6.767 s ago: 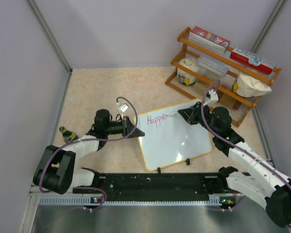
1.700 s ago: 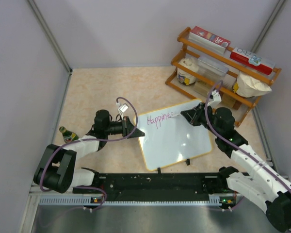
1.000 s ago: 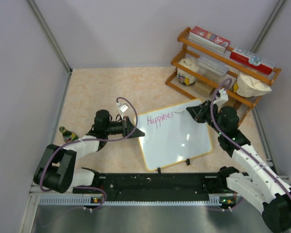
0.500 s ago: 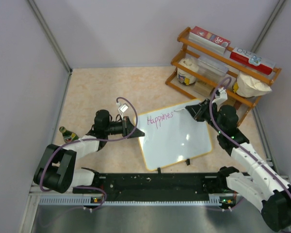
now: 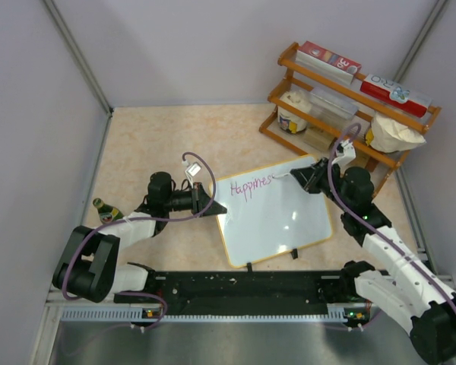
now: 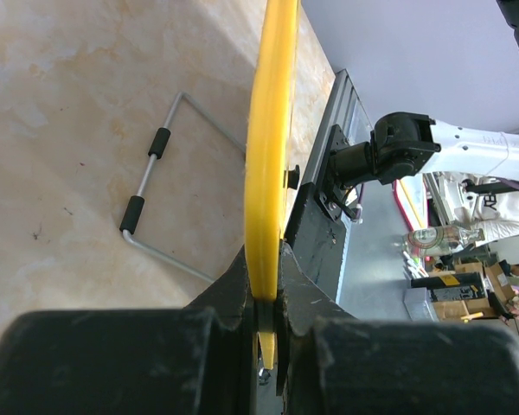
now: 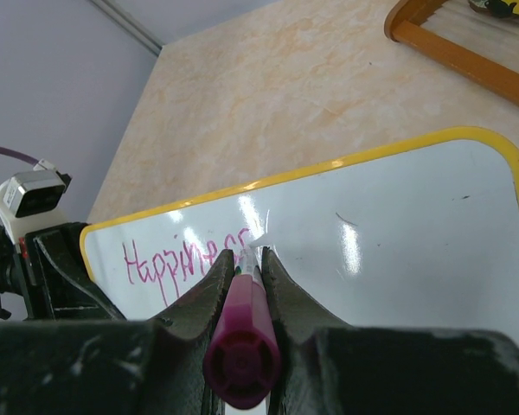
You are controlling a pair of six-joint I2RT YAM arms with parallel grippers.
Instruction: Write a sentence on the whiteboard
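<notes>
- Top external: shows the whiteboard (image 5: 277, 217) propped up at a slant on the marbled table (image 5: 159, 137), between the two arms and slightly skewed.
- Puts the left gripper (image 5: 215, 206) at the board's left edge, just below the upper left corner, jaws closed on the frame.
- Puts the right gripper (image 5: 298, 176) over the board's top edge, near the upper right corner, pinching a marker (image 5: 283, 176) that points left toward the end of the pink lettering (image 5: 251, 185).
- Takes in a wooden rack (image 5: 342, 125) just beyond the board's far right corner, and a small bottle (image 5: 105, 210) well apart on the left, beside the left arm.
- Left wrist: looks along the board's yellow frame edge-on, with both fingers (image 6: 233, 294) clamped tight against it and no gap on either side.
- Catches a bent wire bracket (image 6: 159, 142) with two black sleeves lying on the table, to the left of the frame.
- Right wrist: shows both fingers (image 7: 195, 303) squeezed onto the magenta marker barrel, its tip down at the white surface right after the last letter; cannot tell whether tip and board actually touch.
- Sets the board ahead of and below this gripper, the yellow top edge running across the view, the lettering along that edge, and the left gripper gripping the far left corner.
</notes>
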